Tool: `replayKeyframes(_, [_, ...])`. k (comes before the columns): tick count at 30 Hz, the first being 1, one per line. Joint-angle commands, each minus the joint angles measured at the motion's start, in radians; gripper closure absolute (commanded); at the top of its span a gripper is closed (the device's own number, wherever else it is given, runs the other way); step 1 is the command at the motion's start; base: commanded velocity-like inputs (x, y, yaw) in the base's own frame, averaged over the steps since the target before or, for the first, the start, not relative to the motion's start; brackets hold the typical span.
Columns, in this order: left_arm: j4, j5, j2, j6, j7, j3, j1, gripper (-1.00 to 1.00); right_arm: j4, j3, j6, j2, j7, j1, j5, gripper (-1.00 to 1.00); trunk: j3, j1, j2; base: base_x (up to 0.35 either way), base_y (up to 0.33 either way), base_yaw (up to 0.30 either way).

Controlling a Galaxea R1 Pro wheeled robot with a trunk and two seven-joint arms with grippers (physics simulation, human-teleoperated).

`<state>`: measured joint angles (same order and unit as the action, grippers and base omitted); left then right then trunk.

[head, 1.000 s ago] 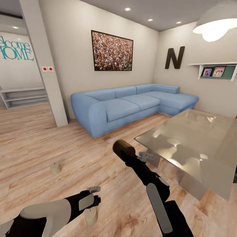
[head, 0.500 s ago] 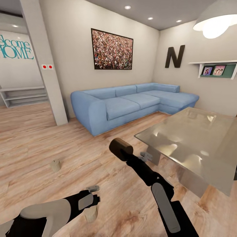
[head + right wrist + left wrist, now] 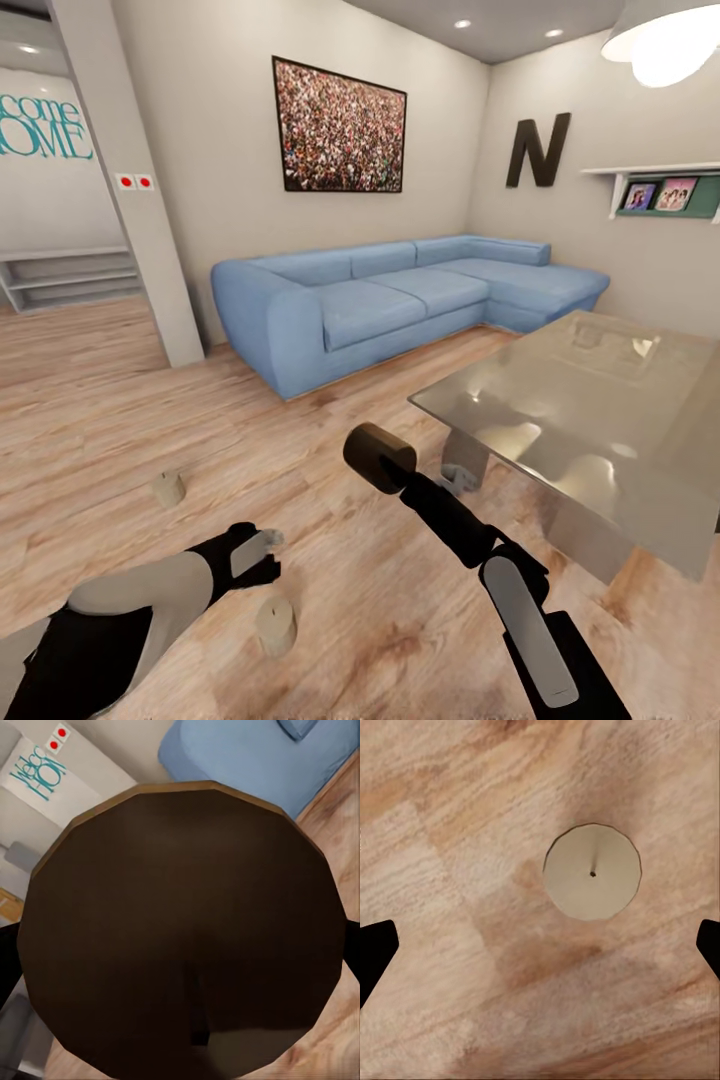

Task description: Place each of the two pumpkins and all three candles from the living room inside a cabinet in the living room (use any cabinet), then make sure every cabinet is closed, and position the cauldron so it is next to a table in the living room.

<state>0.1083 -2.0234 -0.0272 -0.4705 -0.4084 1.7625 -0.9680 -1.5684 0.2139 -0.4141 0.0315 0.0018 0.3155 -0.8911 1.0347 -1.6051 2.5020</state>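
Two stubby tan candles stand on the wood floor, one (image 3: 168, 489) further off at the left and one (image 3: 275, 626) close in front of me. My left gripper (image 3: 255, 553) hovers just above and left of the near candle, open. In the left wrist view this candle (image 3: 592, 872) shows from above, and the left gripper (image 3: 540, 952) holds nothing. My right gripper (image 3: 405, 472) is shut on the third candle, a thick dark brown one, held above the floor beside the grey glossy coffee table (image 3: 600, 420). In the right wrist view the brown candle is very close. Pumpkins, the cauldron and the cabinet are out of view.
A blue corner sofa (image 3: 400, 300) stands along the far wall behind the table. A white pillar (image 3: 140, 200) stands at the left, with pale shelves (image 3: 70, 275) in the room beyond. Wood floor (image 3: 150, 400) lies open between me and the sofa.
The head view has shifted a little. My left gripper has drawn back and to the left, uncovering the near candle. The right arm still holds the brown candle by the table's corner.
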Motion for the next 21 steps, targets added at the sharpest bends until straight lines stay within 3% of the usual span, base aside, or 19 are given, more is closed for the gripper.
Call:
replayKeyframes(1, [-0.002,-0.008,0.000,-0.019,-0.005,0.004,-0.012,-1.00,-0.001,-0.001,-0.004,0.000,0.000,0.001,-0.007,1.00,0.005,0.000,0.001,0.000,0.000,0.000])
replayKeyframes(5, [-0.011,-0.009,-0.002,-0.069,-0.005,0.003,-0.053,-1.00,-0.001,-0.001,-0.004,-0.001,0.015,0.001,-0.009,1.00,0.020,-0.002,0.002,0.000,0.000,0.000])
replayKeyframes(7, [-0.013,-0.009,-0.003,-0.079,-0.004,0.003,-0.064,-1.00,-0.001,-0.002,-0.007,-0.002,0.062,0.001,-0.010,1.00,0.028,-0.003,0.002,0.000,0.000,0.000])
replayKeyframes(11, [-0.014,-0.009,-0.004,-0.084,-0.004,0.004,-0.070,-1.00,-0.001,-0.002,-0.009,-0.002,0.127,0.001,-0.011,1.00,0.044,-0.005,0.003,0.000,0.000,0.000])
replayKeyframes(16, [-0.015,-0.009,-0.005,-0.083,-0.005,0.005,-0.072,-1.00,-0.001,-0.002,-0.011,-0.002,0.150,0.001,-0.026,1.00,0.063,-0.007,0.004,0.000,0.000,0.000])
replayKeyframes(18, [-0.015,-0.009,-0.006,-0.083,-0.005,0.006,-0.072,-1.00,-0.001,-0.003,-0.017,-0.004,0.154,0.001,-0.046,1.00,0.071,-0.008,0.005,0.000,0.000,0.000])
replayKeyframes(21, [-0.015,-0.009,-0.007,-0.082,-0.006,0.007,-0.072,-1.00,-0.001,-0.005,-0.030,-0.043,0.203,0.001,-0.110,1.00,0.082,-0.009,0.005,0.000,0.000,0.000])
